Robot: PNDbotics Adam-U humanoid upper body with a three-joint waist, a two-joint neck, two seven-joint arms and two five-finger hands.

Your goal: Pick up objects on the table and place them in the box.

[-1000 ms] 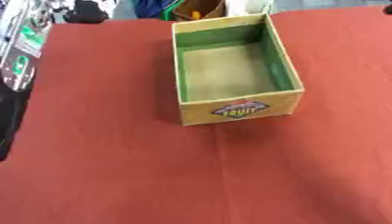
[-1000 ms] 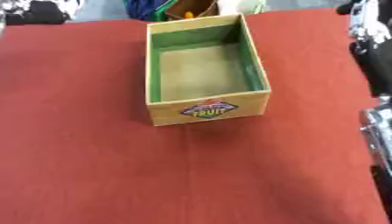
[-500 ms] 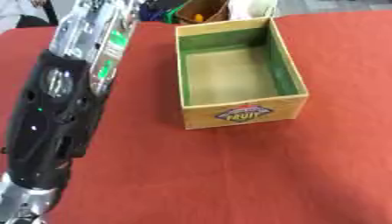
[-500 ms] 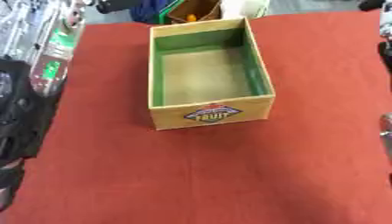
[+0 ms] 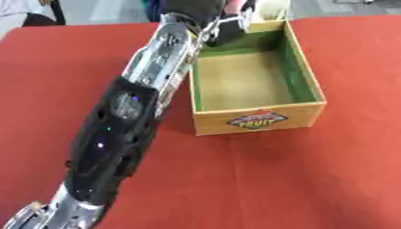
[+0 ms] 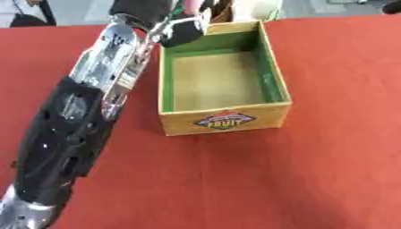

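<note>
- Table: covered in a red cloth; I see no loose objects on the part of it in view.
- Box: yellow cardboard, open at the top, green inner walls and a tan floor, nothing in it that I can see. It sits on the table right of centre, its near wall bearing a "FRUIT" label.
- Left arm: mine, coming in from the lower left corner and running diagonally up along the box's left side; black forearm shell low down, silver segment higher up, just beside the box's left wall.
- Left hand: dark, at the far left corner of the box, by the rim. I cannot tell whether its fingers are spread or curled, but it holds something pink.
- Right hand: I find it in neither view.
- Beyond the table's far edge: a pale upright object just behind the box, otherwise indistinct clutter.
</note>
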